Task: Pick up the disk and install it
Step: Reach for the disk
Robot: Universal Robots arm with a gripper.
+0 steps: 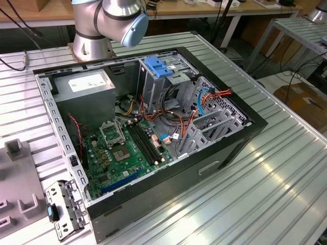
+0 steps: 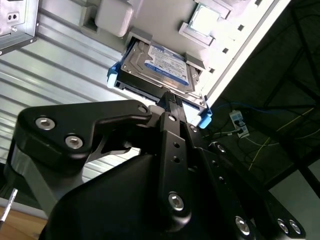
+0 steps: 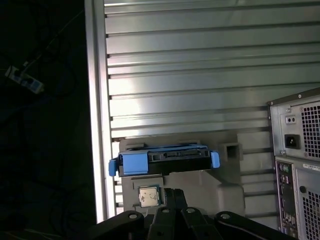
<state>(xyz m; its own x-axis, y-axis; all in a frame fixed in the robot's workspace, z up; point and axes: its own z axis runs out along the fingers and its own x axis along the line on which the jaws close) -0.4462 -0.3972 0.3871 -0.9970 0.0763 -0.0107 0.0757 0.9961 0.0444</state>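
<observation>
The disk [image 3: 165, 160] rests in a grey holder [image 3: 227, 192] on the ribbed table [image 3: 200, 75], close to the table's edge and beside the computer case [image 3: 300, 165]. Its label face [image 2: 165, 62] is turned sideways. The disk lies straight ahead of your gripper [image 3: 173, 191], with its long axis, blue rail to blue rail, running crosswise to your line of reach. Your gripper's fingers look pressed together and hold nothing. In the second wrist view the tips come close to the disk's near edge, but you cannot tell if they touch it.

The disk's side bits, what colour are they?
Bright blue rails on the dark disk; the first wrist view shows them best.
</observation>
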